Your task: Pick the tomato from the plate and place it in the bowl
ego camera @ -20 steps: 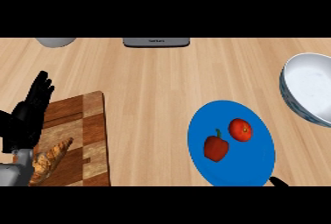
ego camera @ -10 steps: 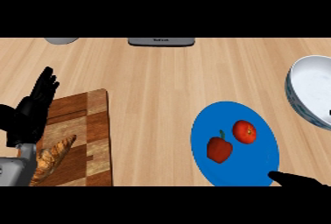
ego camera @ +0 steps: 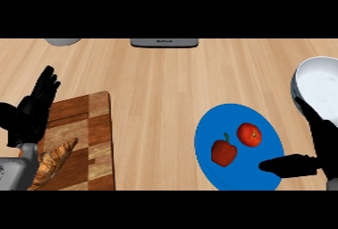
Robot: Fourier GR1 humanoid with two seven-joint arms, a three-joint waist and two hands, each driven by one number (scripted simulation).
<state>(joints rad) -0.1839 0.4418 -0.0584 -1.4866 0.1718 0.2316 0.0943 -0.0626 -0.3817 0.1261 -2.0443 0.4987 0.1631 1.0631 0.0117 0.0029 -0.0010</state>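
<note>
On the blue plate (ego camera: 214,118), a small, smooth tomato (ego camera: 249,134) looks light, best cupped around its sides; right hand (ego camera: 310,152) hovers spread, empty.

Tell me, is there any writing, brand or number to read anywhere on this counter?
Only one text shows: a small dark mark on the flat dark grey device at the counter's far edge, too small and blurred to read.
Nothing is written on the blue round plate, the white bowl or the wooden cutting board.
</note>
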